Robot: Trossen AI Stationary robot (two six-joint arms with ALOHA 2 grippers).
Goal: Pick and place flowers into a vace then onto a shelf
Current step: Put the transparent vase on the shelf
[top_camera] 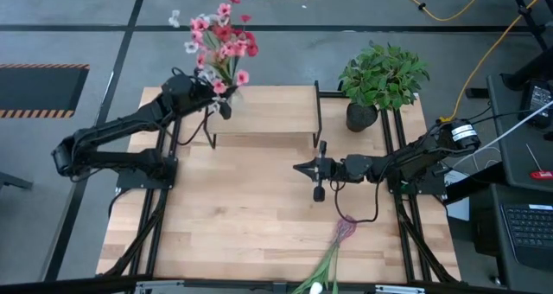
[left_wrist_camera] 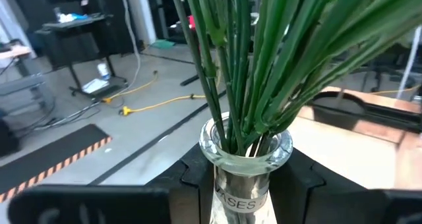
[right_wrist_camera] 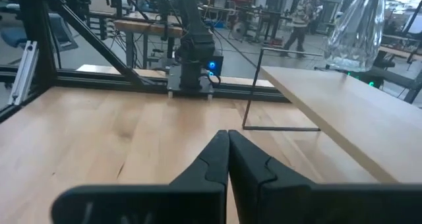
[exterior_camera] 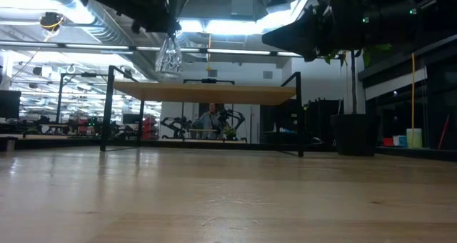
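Observation:
A clear glass vase (left_wrist_camera: 245, 159) holds a bunch of flowers, green stems (left_wrist_camera: 257, 72) below and pink, red and white blooms (top_camera: 221, 36) above. My left gripper (top_camera: 221, 104) is shut on the vase and holds it a little above the left end of the shelf (top_camera: 263, 114); the low view shows the vase's body (exterior_camera: 169, 55) over the shelf board (exterior_camera: 207, 93). My right gripper (top_camera: 300, 167) hovers shut and empty over the table's middle, just in front of the shelf. More flowers (top_camera: 333, 255) lie flat on the table at its near edge. My left gripper pinches the vase's neck (left_wrist_camera: 242, 191), just under the rim, between its two fingers (left_wrist_camera: 196, 179), one on each side. The fingers lie about level and come from the table's left. The vase stands upright in the hold, clear of the shelf board, with the flowers rising out of it.
A bushy green plant in a black pot (top_camera: 380, 79) stands at the table's far right, beside the shelf's right end. The shelf's black frame legs (top_camera: 318, 121) stand on the tabletop. Bare tabletop (top_camera: 242, 216) lies between the shelf and the near edge.

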